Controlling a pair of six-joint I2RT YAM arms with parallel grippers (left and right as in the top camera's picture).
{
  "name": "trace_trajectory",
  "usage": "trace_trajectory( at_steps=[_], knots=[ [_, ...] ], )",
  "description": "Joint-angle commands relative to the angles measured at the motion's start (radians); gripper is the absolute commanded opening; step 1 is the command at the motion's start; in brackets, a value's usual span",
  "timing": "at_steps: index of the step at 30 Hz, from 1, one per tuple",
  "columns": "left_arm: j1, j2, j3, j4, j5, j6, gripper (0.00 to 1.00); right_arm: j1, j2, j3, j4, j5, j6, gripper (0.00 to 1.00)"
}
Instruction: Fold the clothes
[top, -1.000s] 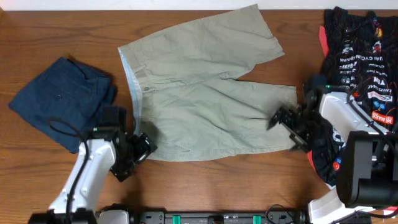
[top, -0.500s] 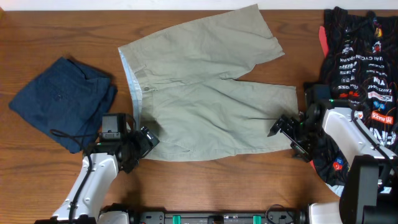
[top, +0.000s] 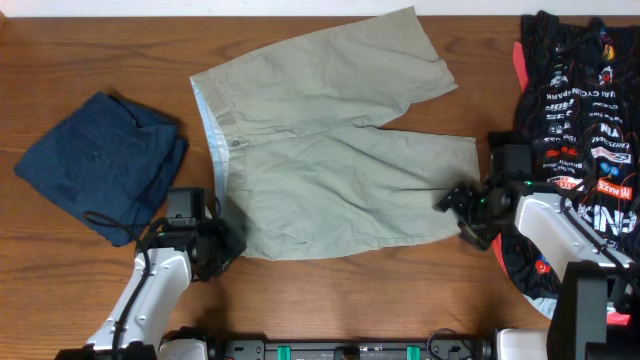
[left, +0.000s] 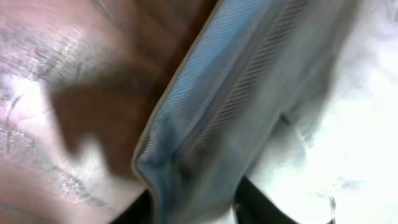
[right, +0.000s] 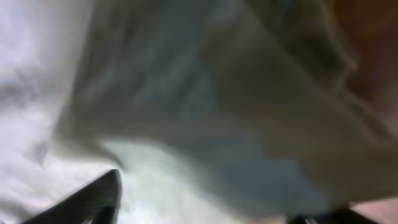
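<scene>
- Both arms have crept in on the near edge of the khaki shorts over the last second: left to the waistband corner, right to the leg hem. The cloth itself has not shifted.
- Biggest thing on show is the tabletop, dark wood grain, one surface filling the overhead view, with a pale strip along its far edge and nothing more of the room visible.
- Three garments lie on it, one of each kind.
- Khaki shorts, one pair, sit at the centre, spread flat and unfolded, waistband to the left, the two legs running right, the far leg angled up and away.
- Black jersey, one, covered in white and red logos, is bunched at the right edge, partly under the right arm.
- Navy trousers, one pair, lie in a folded heap at the left, close beside the shorts.
- Two end effectors are in play.
- Right end effector is at the near leg's hem, fingers apart, blurred cloth filling its wrist view.
- Left end effector is at the near waistband corner; its wrist view shows the pale-blue lining edge between the finger bases, but clamped or not, cannot tell.
</scene>
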Motion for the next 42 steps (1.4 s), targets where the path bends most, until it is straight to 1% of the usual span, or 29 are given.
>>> trace_trajectory(
  at_steps=[1,2,4,5,7,10,12,16,19,24,30,32,34,36,39,42],
  knots=[
    [0.001,0.016,-0.021,-0.026,-0.005,0.000,0.21,0.007,0.040,-0.039,0.019,0.059,0.000,0.55],
    [0.001,0.016,-0.021,-0.033,-0.004,0.000,0.14,0.007,0.040,-0.039,0.018,0.060,0.000,0.41],
    [0.001,0.016,-0.021,-0.048,-0.004,0.001,0.10,0.007,0.040,-0.039,0.014,0.059,-0.006,0.10],
    [0.001,0.016,-0.021,-0.058,0.000,0.001,0.06,0.007,0.040,-0.039,0.013,0.059,-0.008,0.01],
    [0.001,0.016,-0.019,-0.075,0.021,0.009,0.06,0.007,0.040,-0.039,0.002,0.058,-0.021,0.01],
    [0.001,0.007,-0.007,-0.100,0.100,0.069,0.06,0.005,0.037,-0.035,0.002,0.027,-0.117,0.01],
    [0.001,-0.008,0.013,-0.154,0.137,0.097,0.06,-0.002,0.028,-0.027,-0.008,0.024,-0.150,0.01],
    [0.001,-0.080,0.055,-0.312,0.143,0.161,0.06,-0.031,-0.030,0.006,-0.060,0.025,-0.199,0.01],
    [0.001,-0.172,0.074,-0.415,0.143,0.189,0.06,-0.058,-0.115,0.040,-0.121,0.035,-0.249,0.01],
    [0.001,-0.396,0.107,-0.565,0.143,0.196,0.06,-0.092,-0.292,0.089,-0.232,0.120,-0.267,0.01],
    [0.001,-0.653,0.166,-0.702,0.143,0.196,0.06,-0.115,-0.474,0.143,-0.290,0.169,-0.326,0.01],
    [0.001,-0.718,0.188,-0.704,0.142,0.195,0.06,-0.114,-0.508,0.174,-0.283,0.173,-0.367,0.01],
    [0.001,-0.758,0.201,-0.671,0.133,0.191,0.06,-0.113,-0.513,0.212,-0.279,0.172,-0.402,0.01],
    [0.001,-0.774,0.203,-0.605,0.112,0.174,0.06,-0.105,-0.497,0.253,-0.263,0.172,-0.431,0.01],
    [0.001,-0.761,0.203,-0.496,0.061,0.139,0.06,-0.085,-0.454,0.302,-0.232,0.171,-0.436,0.01],
    [0.001,-0.731,0.203,-0.365,-0.012,0.091,0.06,-0.052,-0.377,0.367,-0.197,0.171,-0.437,0.01]
  ],
)
